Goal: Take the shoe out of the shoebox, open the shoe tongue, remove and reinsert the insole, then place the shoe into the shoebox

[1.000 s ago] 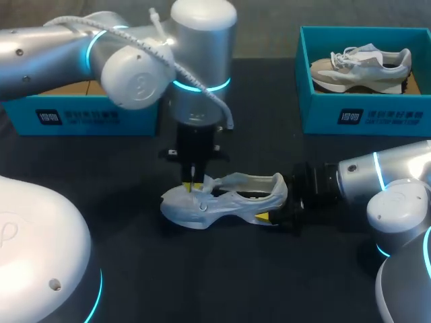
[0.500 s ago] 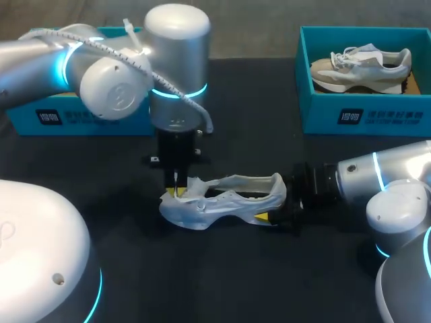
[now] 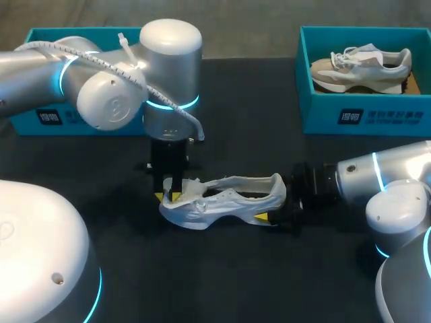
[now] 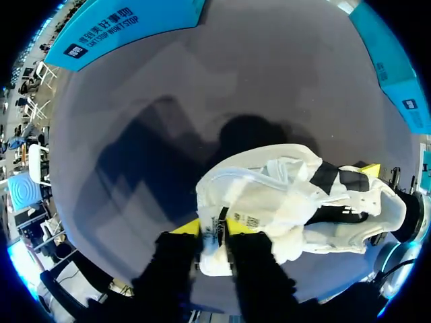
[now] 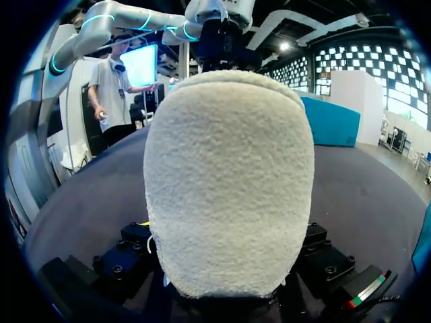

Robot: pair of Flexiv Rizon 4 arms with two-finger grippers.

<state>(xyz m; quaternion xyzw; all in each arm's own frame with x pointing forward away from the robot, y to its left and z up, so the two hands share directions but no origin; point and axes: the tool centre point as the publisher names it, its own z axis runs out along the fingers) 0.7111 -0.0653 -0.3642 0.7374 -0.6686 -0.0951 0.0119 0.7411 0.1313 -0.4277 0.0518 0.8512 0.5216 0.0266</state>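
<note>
So the white shoe [image 3: 229, 202] is sitting out on the dark bench [image 3: 236, 269], roughly in the middle, toe pointing toward the left arm [image 3: 101, 87] and heel toward the right arm [image 3: 363, 178]. It's well apart from both boxes.

The left arm is coming straight down over the toe end, and in its wrist view the left jaws are pinching the shoe tongue [image 4: 214, 235] between the two yellow tips, with the strip with the black tag sitting right between them. From the head view the tongue [image 3: 192, 185] is standing up a bit off the front of the shoe.

The right arm is lying low along the bench and the right jaws are clamping the heel. One yellow tip is showing against the near side of the shoe, the other on the far side in the left wrist view. The right wrist view is pretty much filled by the fuzzy heel of the shoe [image 5: 229, 182].

At the back right, a teal shoebox [image 3: 367, 118] is holding a second sneaker [image 3: 360, 67] – beige and white. Another teal box [image 3: 74, 116] is sitting at the back left, partly behind the left arm.
</note>
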